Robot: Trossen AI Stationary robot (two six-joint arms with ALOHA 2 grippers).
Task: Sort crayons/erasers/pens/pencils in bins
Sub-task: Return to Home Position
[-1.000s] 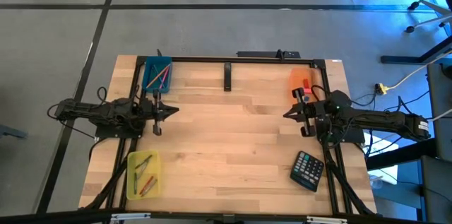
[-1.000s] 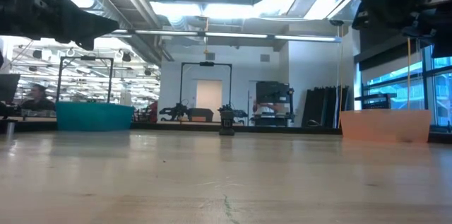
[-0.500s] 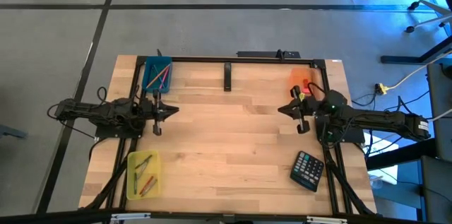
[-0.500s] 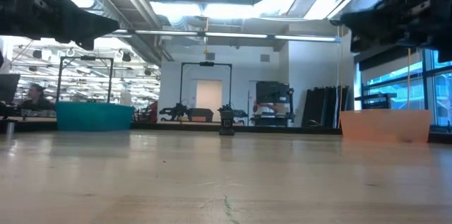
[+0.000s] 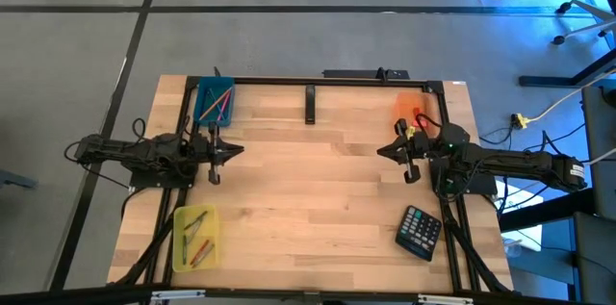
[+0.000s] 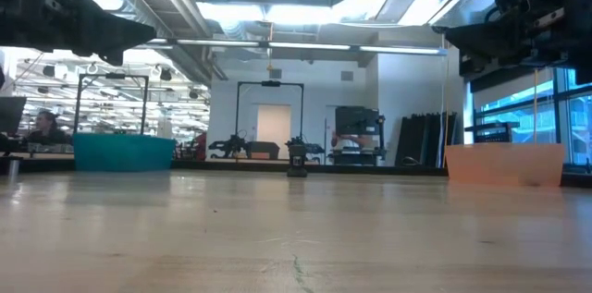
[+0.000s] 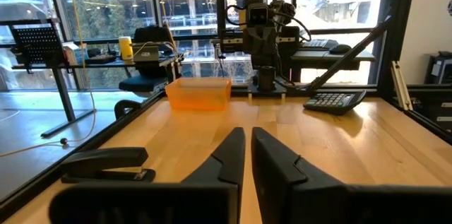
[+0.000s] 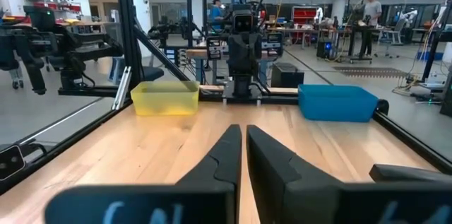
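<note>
Left gripper (image 5: 238, 148) hovers over the table's left side. Right gripper (image 5: 382, 149) hovers over the right side, near the orange bin (image 5: 403, 103). Both sets of fingers are pressed nearly together, holding nothing. Sticks (image 5: 219, 103) lie in the teal bin (image 5: 198, 103) and the yellow bin (image 5: 177, 240). For homing, I'd retract high and level, with the right arm kept off the orange bin and the calculator (image 5: 420, 231).
</note>
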